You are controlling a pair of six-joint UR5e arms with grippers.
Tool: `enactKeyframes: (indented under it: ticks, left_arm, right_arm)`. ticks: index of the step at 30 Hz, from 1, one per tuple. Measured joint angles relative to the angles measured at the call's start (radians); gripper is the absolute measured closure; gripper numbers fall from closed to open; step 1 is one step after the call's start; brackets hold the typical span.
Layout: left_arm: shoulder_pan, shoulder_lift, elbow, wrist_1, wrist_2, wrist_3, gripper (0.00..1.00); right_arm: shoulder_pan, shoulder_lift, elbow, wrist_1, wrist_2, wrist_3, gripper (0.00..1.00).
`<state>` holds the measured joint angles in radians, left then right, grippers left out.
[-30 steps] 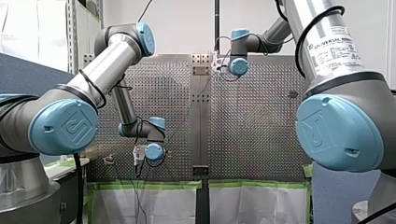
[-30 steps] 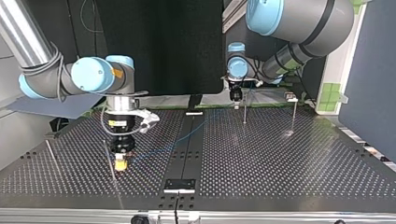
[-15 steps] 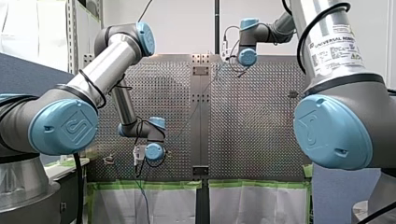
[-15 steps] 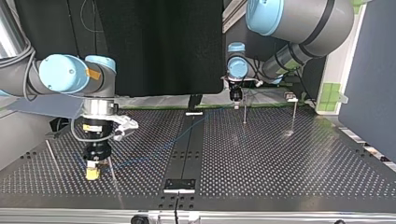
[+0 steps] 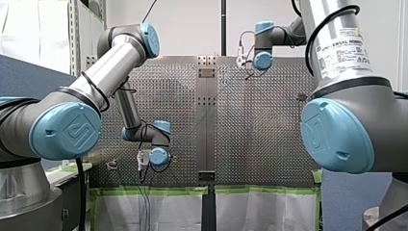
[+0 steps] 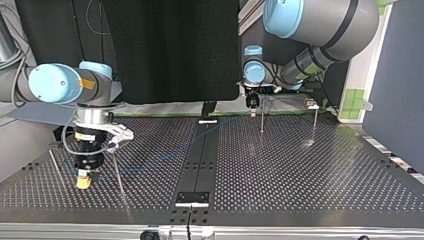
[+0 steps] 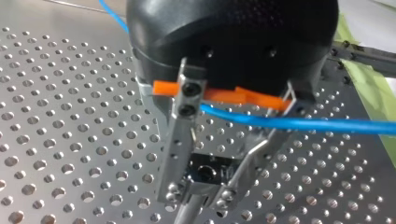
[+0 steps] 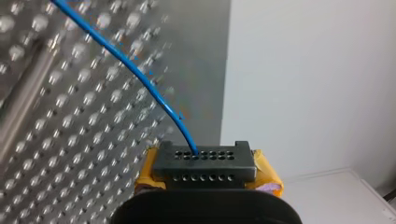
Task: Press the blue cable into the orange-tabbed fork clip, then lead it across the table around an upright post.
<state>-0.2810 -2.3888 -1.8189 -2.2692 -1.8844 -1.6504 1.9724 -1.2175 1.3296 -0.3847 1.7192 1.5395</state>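
at the top view's left, my right gripper (image 6: 83, 181) clenches the blue cable (image 7: 303, 124), stretched from the far middle, just beside an upright post (image 6: 119, 174); leading underway, next calls for rounding the post; my left gripper's (image 7: 198, 191) grip i cannot tell

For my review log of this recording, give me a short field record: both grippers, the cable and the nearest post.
right gripper: yellow pads, jaws shut on blue cable, low over table
left gripper: at orange tab, cable crossing right beside the tab
cable run: spans table between the grippers
upright post: beside right gripper, apart from it
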Motion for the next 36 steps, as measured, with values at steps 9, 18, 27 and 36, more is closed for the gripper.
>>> enactKeyframes:
  ticks: [9, 18, 27, 36]
  left_arm:
    - [0.000, 0.000, 0.000, 0.000, 0.000, -0.001, 0.00]
    - [0.000, 0.000, 0.000, -0.003, 0.000, -0.002, 0.00]
    - [0.000, 0.000, 0.000, -0.003, 0.000, -0.002, 0.00]
    - [0.000, 0.000, 0.000, -0.004, 0.000, -0.002, 0.00]
  right_arm:
    - [-0.038, 0.001, 0.030, -0.002, 0.005, -0.001, 1.00]
    - [-0.067, 0.003, 0.054, -0.004, 0.006, 0.002, 1.00]
    - [-0.081, 0.029, 0.099, -0.015, 0.010, 0.005, 1.00]
    - [-0.082, 0.073, 0.135, -0.018, 0.016, 0.006, 1.00]
